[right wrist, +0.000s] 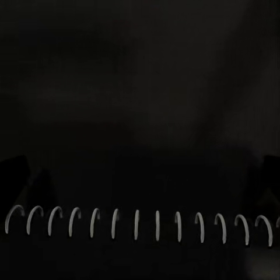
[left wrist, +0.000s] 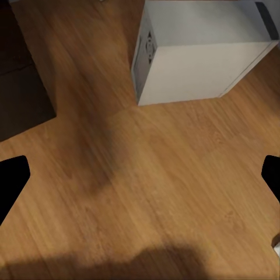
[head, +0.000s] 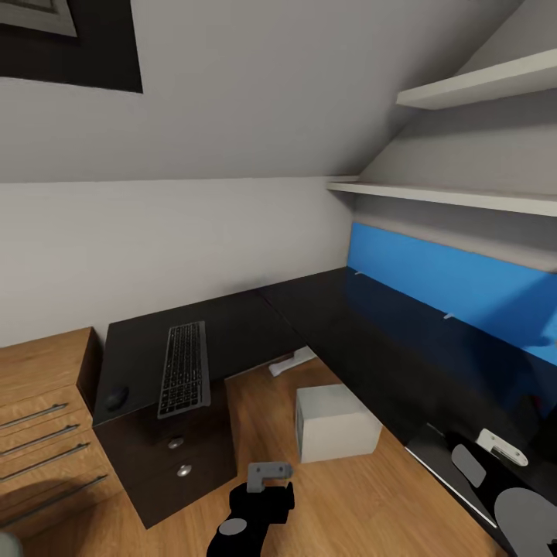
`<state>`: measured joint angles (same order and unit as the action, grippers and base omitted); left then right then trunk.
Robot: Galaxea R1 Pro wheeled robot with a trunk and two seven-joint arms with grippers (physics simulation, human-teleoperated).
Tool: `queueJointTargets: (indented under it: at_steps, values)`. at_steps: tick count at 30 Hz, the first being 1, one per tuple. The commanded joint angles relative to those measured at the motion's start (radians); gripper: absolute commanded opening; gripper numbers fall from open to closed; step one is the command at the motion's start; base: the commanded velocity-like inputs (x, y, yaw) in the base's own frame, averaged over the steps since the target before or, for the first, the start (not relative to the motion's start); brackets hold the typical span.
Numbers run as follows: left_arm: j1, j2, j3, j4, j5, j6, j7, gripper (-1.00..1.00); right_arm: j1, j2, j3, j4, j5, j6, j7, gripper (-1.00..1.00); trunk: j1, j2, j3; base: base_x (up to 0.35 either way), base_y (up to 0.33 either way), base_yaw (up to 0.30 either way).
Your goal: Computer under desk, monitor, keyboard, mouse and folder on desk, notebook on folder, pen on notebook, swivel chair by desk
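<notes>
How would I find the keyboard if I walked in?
Look for the big black desk with the blue back panel. On its left wing, above the drawers, lies the keyboard: long, slim, dark keys in a silver frame, beside a small round black mouse.

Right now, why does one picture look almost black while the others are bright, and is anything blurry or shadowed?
Right wrist view: nearly black, close over a dark surface; only a row of pale spiral rings stands out. Left wrist view: evenly lit wood floor with soft, blurred shadows; the computer looks sharp. Head view: wide-angle stretch at the edges; the glossy desk mirrors its blue back panel.
</notes>
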<state>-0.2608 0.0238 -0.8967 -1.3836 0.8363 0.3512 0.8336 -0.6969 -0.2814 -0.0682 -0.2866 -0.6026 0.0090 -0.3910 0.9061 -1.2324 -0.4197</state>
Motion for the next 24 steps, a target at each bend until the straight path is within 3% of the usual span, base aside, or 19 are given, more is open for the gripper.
queueJointTargets:
  at_steps: [1,24]
  values:
    - [-0.002,0.001,-0.002,-0.002,0.004,0.003,0.007,1.0,0.0,0.001,-0.01,0.052,-0.026,0.003,-0.001,1.0,0.0,-0.001,-0.001,-0.004,0.006,0.0]
    - [-0.002,0.0,-0.002,-0.002,0.004,0.003,0.008,1.0,0.0,0.001,-0.01,0.052,-0.026,0.002,-0.001,1.0,0.0,-0.001,-0.001,-0.069,0.028,0.0]
